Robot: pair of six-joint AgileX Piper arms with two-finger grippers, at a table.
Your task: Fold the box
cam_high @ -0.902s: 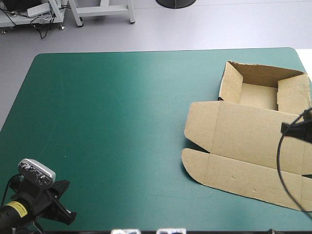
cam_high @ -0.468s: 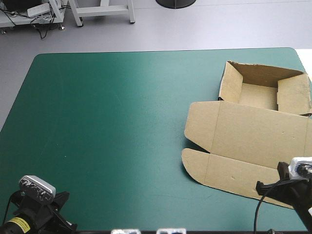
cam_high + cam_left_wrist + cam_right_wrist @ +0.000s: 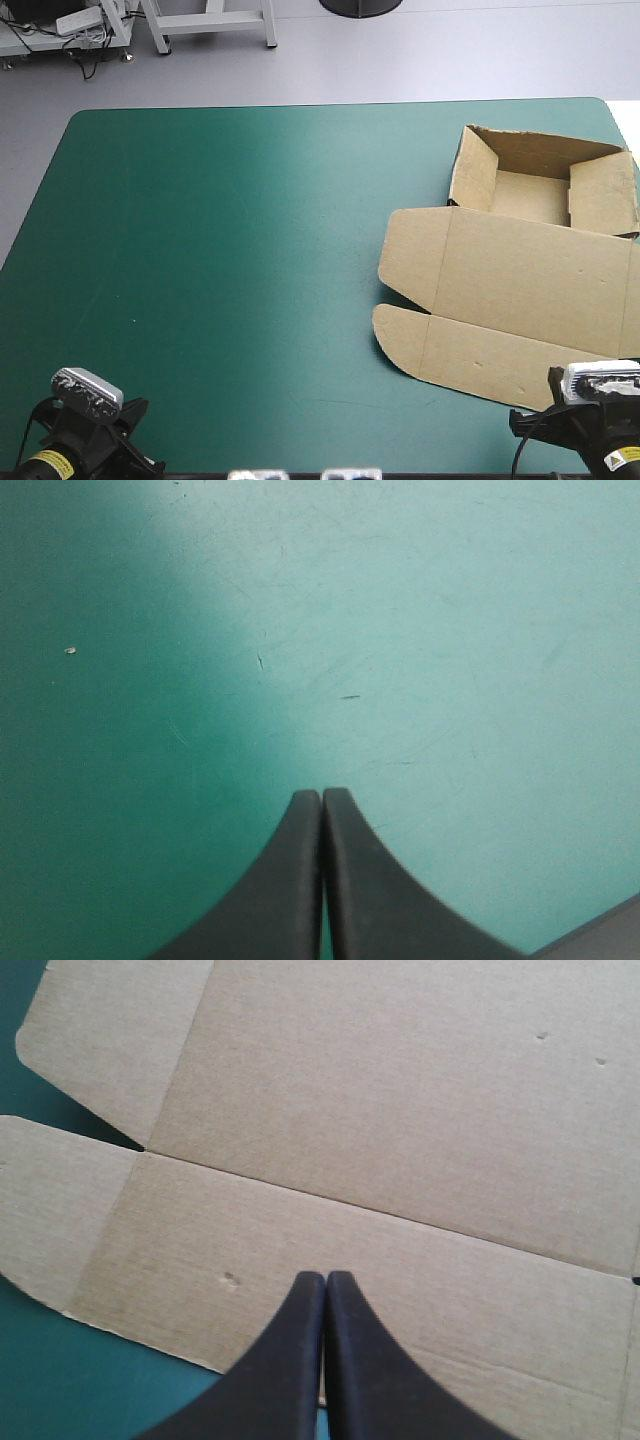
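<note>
While the left wrist camera looks down on bare table, the left gripper (image 3: 321, 792) has its two broad black fin-shaped fingers pressed together in one pointed arch, nothing between them. Under and ahead of it lies only the teal-green table cover (image 3: 450, 630), marked with a few faint scratches and a pale speck.

From the right wrist, the right gripper (image 3: 326, 1275) shows its black fingers likewise pressed tight, tip to tip, holding nothing. They hang over the brown box of cut corrugated board (image 3: 400, 1110), here a flat sheet. A crease runs across just ahead of the tips, and a rounded side flap lies off to one side, with teal-green cover showing past the board's edge.

Seen from above, the box sits on the table's right half. Its open tray, walls raised, stands near the far right corner, and the lid lies flat, reaching toward the near edge. The left gripper is at the near left corner, well apart from the box. The right gripper is at the near right corner, at the lid's near edge.
</note>
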